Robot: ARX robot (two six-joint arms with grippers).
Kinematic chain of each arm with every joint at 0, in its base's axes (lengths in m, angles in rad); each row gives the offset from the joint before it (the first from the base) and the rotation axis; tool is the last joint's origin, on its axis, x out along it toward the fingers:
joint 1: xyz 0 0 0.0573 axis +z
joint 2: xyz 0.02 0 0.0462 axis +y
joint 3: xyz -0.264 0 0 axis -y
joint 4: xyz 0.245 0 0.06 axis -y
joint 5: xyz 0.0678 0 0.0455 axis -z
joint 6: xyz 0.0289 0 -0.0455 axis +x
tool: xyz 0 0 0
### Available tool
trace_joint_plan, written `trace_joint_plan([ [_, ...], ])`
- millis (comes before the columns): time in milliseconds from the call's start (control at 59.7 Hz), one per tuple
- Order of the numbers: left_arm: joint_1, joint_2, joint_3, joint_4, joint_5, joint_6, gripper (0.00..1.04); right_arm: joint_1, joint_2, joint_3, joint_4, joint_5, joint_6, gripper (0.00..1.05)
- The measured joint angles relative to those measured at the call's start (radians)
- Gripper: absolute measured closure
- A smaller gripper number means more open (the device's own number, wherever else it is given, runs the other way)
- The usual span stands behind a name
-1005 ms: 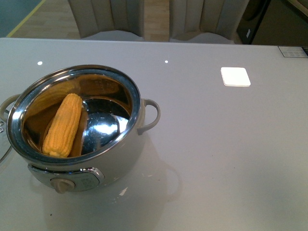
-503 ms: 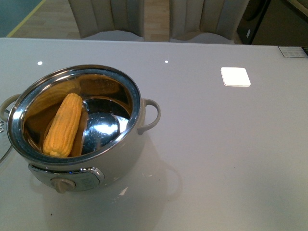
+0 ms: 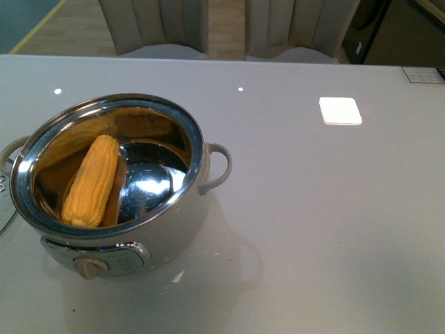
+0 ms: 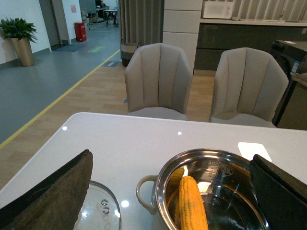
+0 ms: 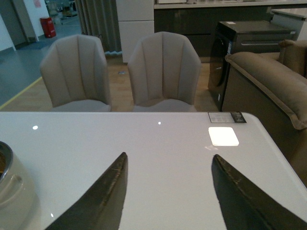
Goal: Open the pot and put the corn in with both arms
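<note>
The cream-white pot (image 3: 182,226) stands uncovered on the left of the white table, dial toward me. The yellow corn (image 3: 92,181) lies inside its steel bowl, leaning on the left wall. Neither arm shows in the front view. In the left wrist view my left gripper (image 4: 171,155) is open, held back from the pot (image 4: 211,152), with the corn (image 4: 192,203) seen between its wide-spread fingers (image 4: 53,196). My right gripper (image 5: 169,155) is open over bare table, holding nothing, with the pot's side (image 5: 12,191) at the picture's edge.
The glass lid (image 4: 100,211) lies flat on the table beside the pot's handle; its rim (image 3: 3,212) just shows in the front view. Two beige chairs (image 3: 156,24) stand beyond the far edge. A bright square reflection (image 3: 340,110) and a label (image 3: 422,74) mark the right side.
</note>
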Motion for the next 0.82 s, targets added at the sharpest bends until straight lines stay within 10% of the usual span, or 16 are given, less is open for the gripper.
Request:
trace_joint_plan([
  [218, 0.000, 0.000, 0.000, 0.000, 0.000, 0.000, 0.07, 0.000, 0.000, 0.000, 0.000, 0.000, 0.000, 0.08],
  [821, 0.000, 0.000, 0.000, 0.000, 0.000, 0.000, 0.07, 0.000, 0.000, 0.000, 0.000, 0.000, 0.000, 0.09],
])
